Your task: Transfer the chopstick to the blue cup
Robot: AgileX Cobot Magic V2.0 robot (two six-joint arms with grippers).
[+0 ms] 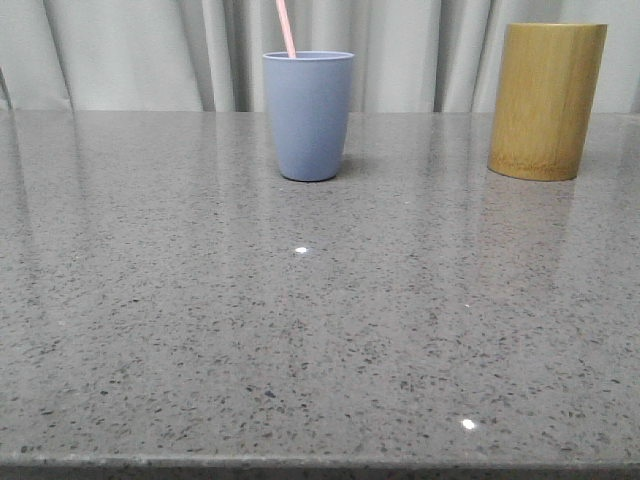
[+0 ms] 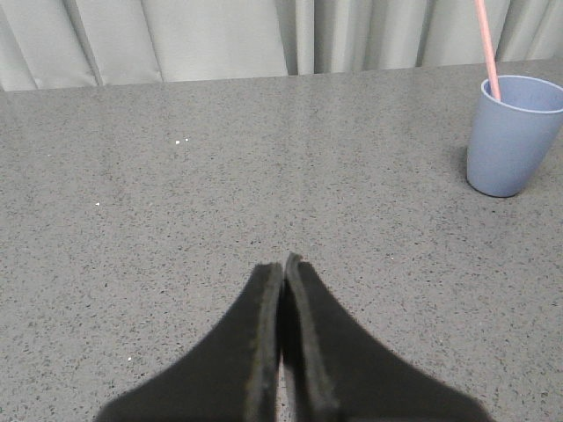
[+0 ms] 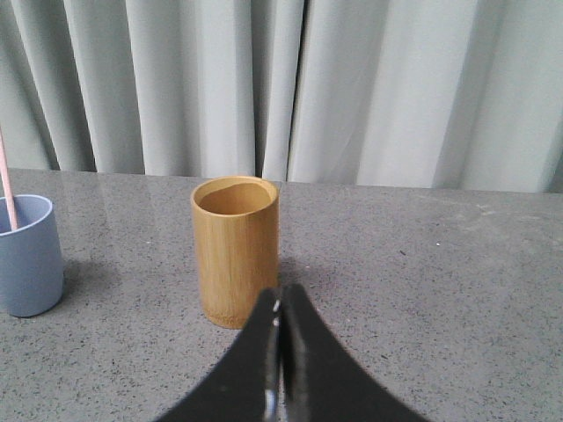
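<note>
The blue cup [image 1: 308,115] stands upright at the back middle of the grey table. A pale pink chopstick [image 1: 285,27] stands in it, leaning left, its top out of frame. The cup [image 2: 513,134] and the chopstick [image 2: 487,48] also show in the left wrist view, and in the right wrist view the cup [image 3: 29,255] and the chopstick [image 3: 7,189] sit at the edge. My left gripper [image 2: 283,262] is shut and empty above bare table, well short of the cup. My right gripper [image 3: 280,293] is shut and empty just in front of the bamboo holder. Neither gripper shows in the front view.
A tall yellow-brown bamboo holder [image 1: 546,100] stands at the back right; in the right wrist view the holder [image 3: 235,249] looks empty inside. Grey curtains [image 1: 150,50] hang behind the table [image 1: 300,330]. The table's front edge runs along the bottom of the front view.
</note>
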